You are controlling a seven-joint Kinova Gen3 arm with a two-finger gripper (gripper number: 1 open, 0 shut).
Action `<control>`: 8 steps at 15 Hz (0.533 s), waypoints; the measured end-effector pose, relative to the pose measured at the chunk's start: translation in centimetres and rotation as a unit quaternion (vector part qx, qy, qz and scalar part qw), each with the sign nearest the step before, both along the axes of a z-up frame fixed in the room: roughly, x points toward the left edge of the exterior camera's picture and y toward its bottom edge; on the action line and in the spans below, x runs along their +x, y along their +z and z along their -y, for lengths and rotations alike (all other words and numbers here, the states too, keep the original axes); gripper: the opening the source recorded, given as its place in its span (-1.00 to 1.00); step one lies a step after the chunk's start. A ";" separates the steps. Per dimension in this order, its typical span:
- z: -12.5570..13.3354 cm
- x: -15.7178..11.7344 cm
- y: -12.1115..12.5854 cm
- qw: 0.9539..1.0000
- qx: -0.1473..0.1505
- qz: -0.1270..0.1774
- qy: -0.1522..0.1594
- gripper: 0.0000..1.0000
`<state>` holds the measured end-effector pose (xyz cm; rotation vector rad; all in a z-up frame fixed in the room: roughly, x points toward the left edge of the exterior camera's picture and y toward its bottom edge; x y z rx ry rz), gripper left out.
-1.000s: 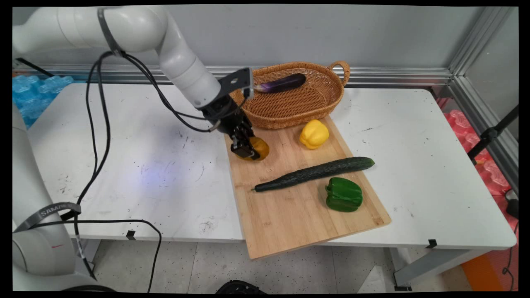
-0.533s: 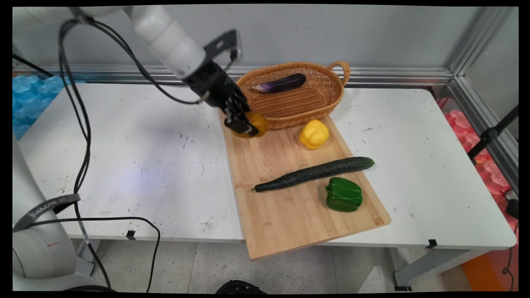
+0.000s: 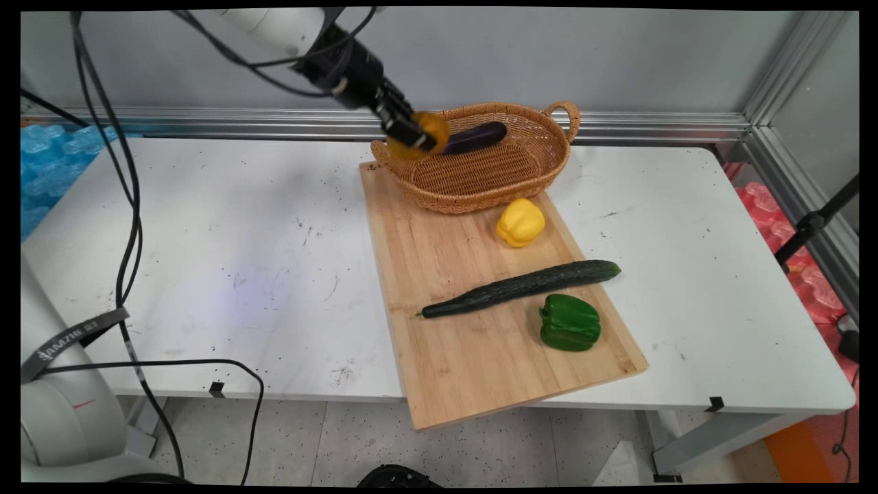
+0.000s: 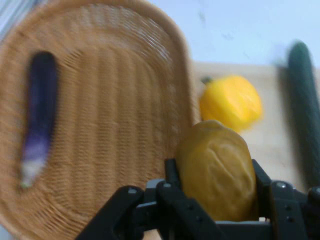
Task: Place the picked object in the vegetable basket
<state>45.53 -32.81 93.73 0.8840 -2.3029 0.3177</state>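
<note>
The end effector (image 3: pixel 414 139) has lifted the potato (image 3: pixel 426 132) off the board (image 3: pixel 480 329) to above the basket's (image 3: pixel 480 185) left rim.

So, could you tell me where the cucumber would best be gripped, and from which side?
Probably around the middle of the cucumber, coming straight down from above with the fingers across its width. It lies flat and diagonal on the cutting board, clear of the green pepper; the left end tapers thin.

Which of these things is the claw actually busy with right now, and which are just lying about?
In use:
claw, shut on the potato
wicker basket below it, holding an eggplant

Lying about on the cutting board:
yellow pepper
cucumber
green pepper
</note>
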 end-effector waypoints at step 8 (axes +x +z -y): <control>7.1 -1.5 -0.6 0.999 -0.035 0.000 0.031 -1.00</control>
